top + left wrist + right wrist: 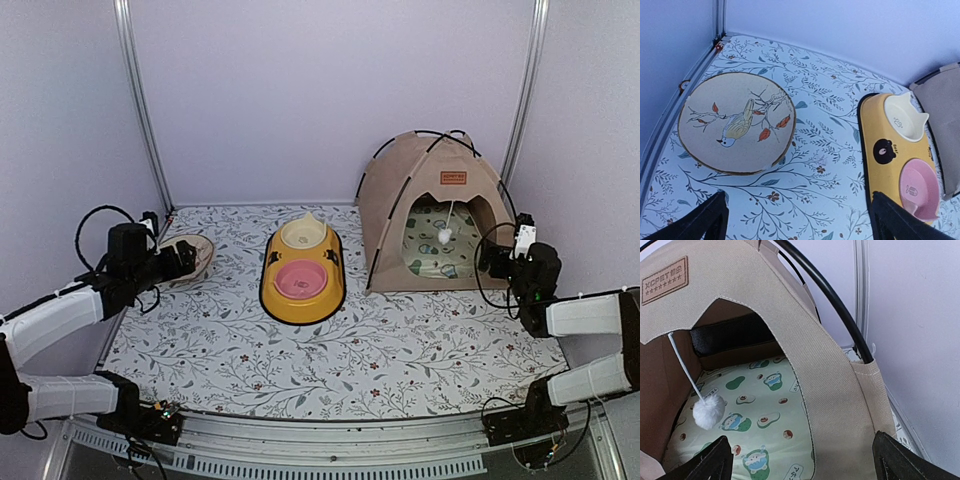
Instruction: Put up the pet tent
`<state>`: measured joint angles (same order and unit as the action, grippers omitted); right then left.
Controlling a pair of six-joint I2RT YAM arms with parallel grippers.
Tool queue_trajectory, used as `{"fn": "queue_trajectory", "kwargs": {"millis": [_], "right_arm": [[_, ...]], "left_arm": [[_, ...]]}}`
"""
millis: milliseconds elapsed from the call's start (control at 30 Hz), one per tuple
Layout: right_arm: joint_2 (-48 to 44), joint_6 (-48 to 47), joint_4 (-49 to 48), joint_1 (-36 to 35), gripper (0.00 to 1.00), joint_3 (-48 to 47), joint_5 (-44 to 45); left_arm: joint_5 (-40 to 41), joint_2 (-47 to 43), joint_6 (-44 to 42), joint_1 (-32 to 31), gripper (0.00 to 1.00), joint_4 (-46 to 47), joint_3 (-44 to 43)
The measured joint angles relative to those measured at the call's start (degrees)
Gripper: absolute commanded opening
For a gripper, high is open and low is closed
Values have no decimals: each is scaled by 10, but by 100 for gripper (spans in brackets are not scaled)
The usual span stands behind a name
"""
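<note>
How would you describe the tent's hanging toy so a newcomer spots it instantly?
Find the tan tent at the table's far right. Under its brown label, a white cord drops into the doorway. At the cord's end hangs the pom-pom, the only fluffy white ball, plain against the green-print mat behind it.

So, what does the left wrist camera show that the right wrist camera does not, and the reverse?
Only the left wrist view shows a bird-painted plate and the yellow double-bowl feeder.

Only the right wrist view shows the inside of the pet tent: a white pom-pom on a string, the cream mat with green prints, the brown label and a black pole.

Both show the tent, though the left view catches only a fabric strip at its right edge. Each also shows its own open fingers: left gripper, right gripper.
</note>
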<state>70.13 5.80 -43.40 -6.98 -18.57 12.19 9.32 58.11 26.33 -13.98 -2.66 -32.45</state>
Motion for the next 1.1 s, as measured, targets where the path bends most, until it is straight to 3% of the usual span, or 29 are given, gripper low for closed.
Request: {"fn": "queue_trajectory", "kwargs": {"millis": [367, 700, 900, 1100], "right_arm": [[131, -89, -223, 12, 99, 52, -19], [172, -89, -287, 61, 99, 53, -70], [173, -84, -296, 61, 99, 53, -75], [173, -82, -298, 62, 99, 53, -80]], "left_arm": [[3, -24, -98, 26, 99, 136, 116], [80, -10, -184, 29, 99, 332, 163], [148, 104, -223, 43, 99, 550, 254], [167, 240, -269, 49, 99, 752, 251]]}}
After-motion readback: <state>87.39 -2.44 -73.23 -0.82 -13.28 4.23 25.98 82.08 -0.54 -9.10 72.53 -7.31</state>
